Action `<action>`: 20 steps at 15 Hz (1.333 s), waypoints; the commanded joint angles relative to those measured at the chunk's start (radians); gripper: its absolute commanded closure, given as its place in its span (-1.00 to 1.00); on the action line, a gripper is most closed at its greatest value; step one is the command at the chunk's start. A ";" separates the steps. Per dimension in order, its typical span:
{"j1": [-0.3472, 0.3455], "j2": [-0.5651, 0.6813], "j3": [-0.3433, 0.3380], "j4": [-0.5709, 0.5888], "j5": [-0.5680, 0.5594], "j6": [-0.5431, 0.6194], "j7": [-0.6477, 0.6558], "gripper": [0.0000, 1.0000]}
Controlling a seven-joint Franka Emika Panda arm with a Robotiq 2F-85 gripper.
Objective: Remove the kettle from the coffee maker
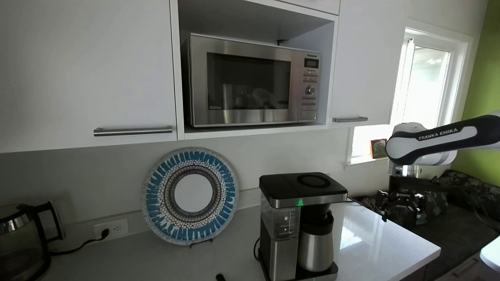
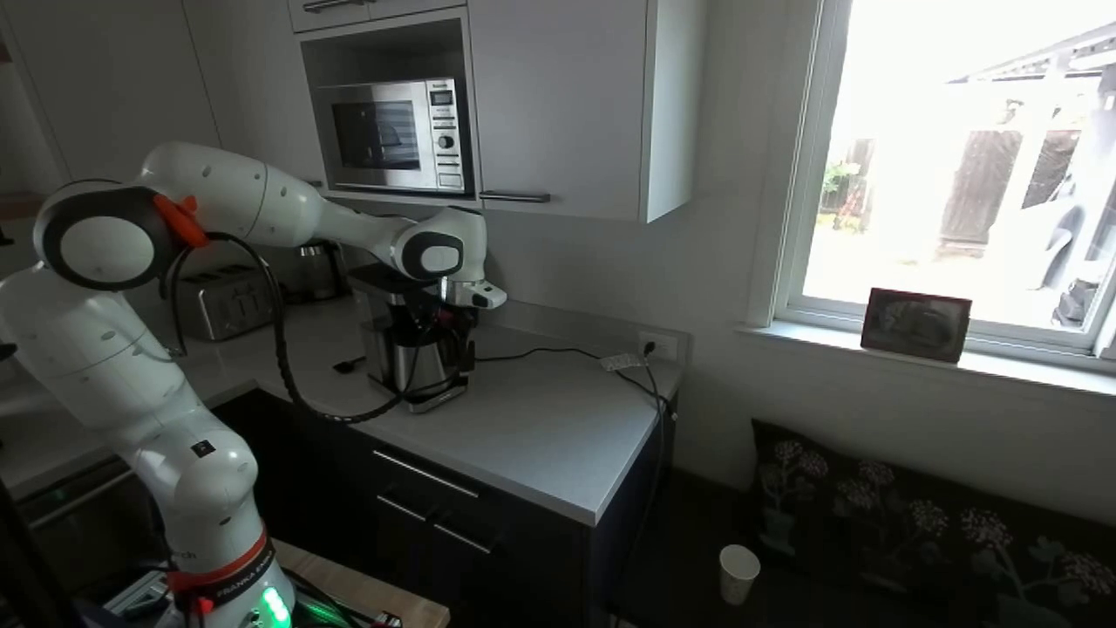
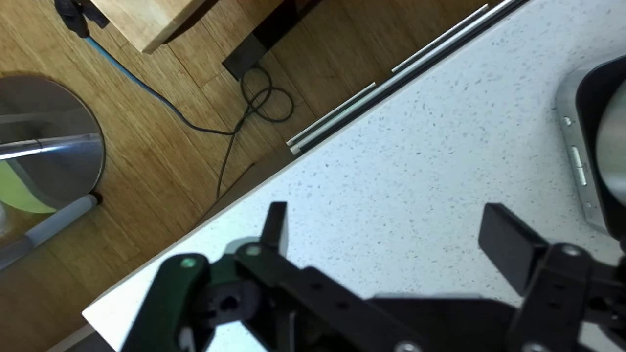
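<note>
The kettle, a brushed-steel carafe with a black lid, stands upright on the coffee maker's base in both exterior views (image 1: 317,249) (image 2: 418,366). The coffee maker (image 1: 284,259) has a flat black top and a silver column; it also shows in an exterior view (image 2: 377,349), partly behind the arm. My gripper (image 1: 402,217) is open and empty, pointing down beside the machine, apart from the kettle. In the wrist view the open fingers (image 3: 384,215) are above the countertop. The base's rim (image 3: 570,127) and a slice of the kettle (image 3: 614,142) show at the right edge.
The white countertop (image 3: 391,161) ends in a front edge with drawer handles below. A round patterned plate (image 1: 227,187) leans on the wall. A glass electric kettle (image 1: 19,246) and a toaster (image 2: 231,305) stand farther along. A microwave (image 1: 250,86) sits above. A power cable (image 2: 558,351) crosses the counter.
</note>
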 commanded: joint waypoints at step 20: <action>-0.013 0.444 -0.019 0.318 0.665 -0.134 0.186 -1.00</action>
